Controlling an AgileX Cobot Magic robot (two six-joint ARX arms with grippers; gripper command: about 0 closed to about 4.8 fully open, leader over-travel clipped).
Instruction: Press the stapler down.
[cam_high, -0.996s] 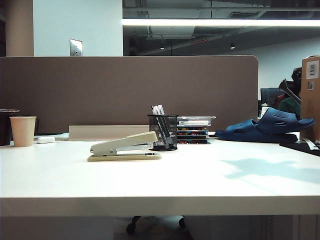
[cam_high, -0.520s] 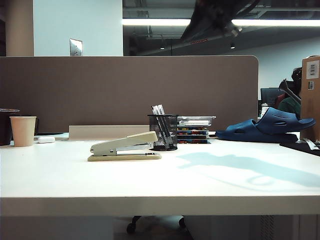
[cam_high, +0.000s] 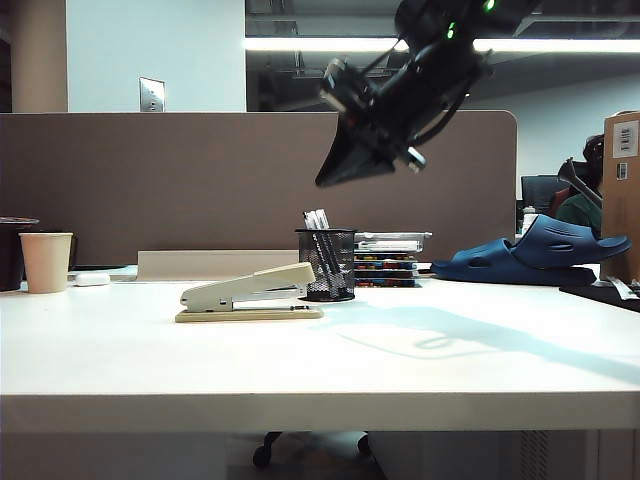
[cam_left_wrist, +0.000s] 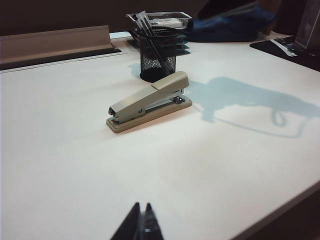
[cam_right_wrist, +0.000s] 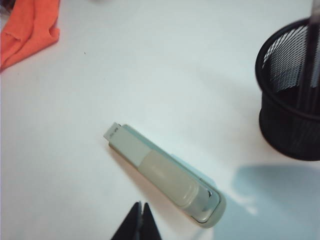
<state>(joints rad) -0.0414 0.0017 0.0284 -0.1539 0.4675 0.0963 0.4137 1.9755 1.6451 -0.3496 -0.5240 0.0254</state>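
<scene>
Stapler (cam_high: 249, 295), long, beige, under closed right tool (cam_high: 335, 172), left tool (cam_left_wrist: 141, 223) closed.

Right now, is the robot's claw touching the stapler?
Apart. The exterior view shows the right gripper hanging high in the air with clear space above the stapler. The left gripper sits far back from it too.

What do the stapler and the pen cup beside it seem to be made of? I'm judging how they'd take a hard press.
The stapler: matte cream top arm and tan base, probably plastic or painted metal; the silver magazine glints like bare metal. The pen cup: black wire mesh, see-through, likely thin coated metal. The right gripper hangs shut above; the left gripper is shut, away from both.
</scene>
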